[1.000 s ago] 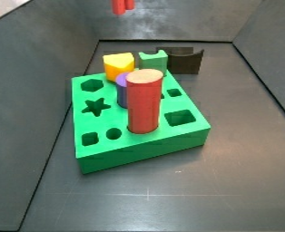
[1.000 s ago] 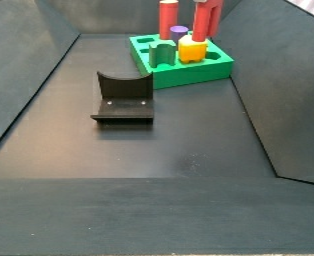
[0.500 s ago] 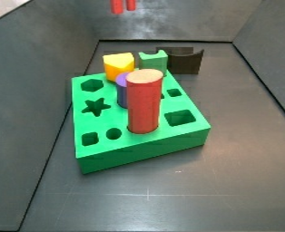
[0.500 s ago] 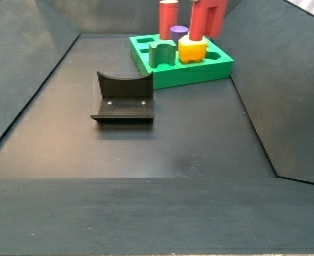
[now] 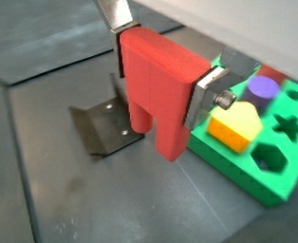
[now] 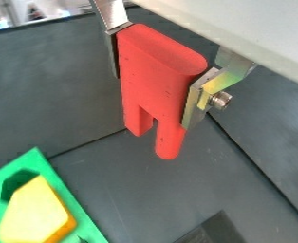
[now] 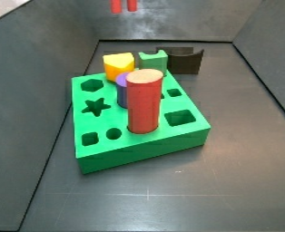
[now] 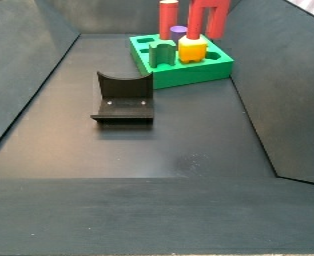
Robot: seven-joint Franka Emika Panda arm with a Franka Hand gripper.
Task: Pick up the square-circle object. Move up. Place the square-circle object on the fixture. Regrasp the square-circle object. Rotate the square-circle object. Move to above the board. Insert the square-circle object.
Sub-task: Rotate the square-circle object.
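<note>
My gripper (image 5: 162,76) is shut on the square-circle object (image 5: 162,90), a red flat-sided peg with a two-pronged lower end. In both wrist views (image 6: 158,76) it hangs between the silver fingers (image 6: 197,97), high above the floor. In a side view only its prongs (image 7: 123,5) show at the top edge; the gripper itself is out of frame. In a side view it hangs near the board's far side (image 8: 212,14). The green board (image 7: 109,149) with cut-out holes lies below, also in a wrist view (image 5: 273,186). The fixture (image 5: 107,128) stands off to one side of the peg.
A tall red cylinder (image 7: 144,101) stands in the board. A yellow piece (image 7: 117,63), a purple piece (image 5: 265,89) and a small green notched block (image 7: 153,60) sit at the board's back. The fixture (image 8: 122,98) stands mid-floor. Dark sloping walls enclose the floor.
The red peg's prongs at the top of the side view have turned. Nothing else has moved.
</note>
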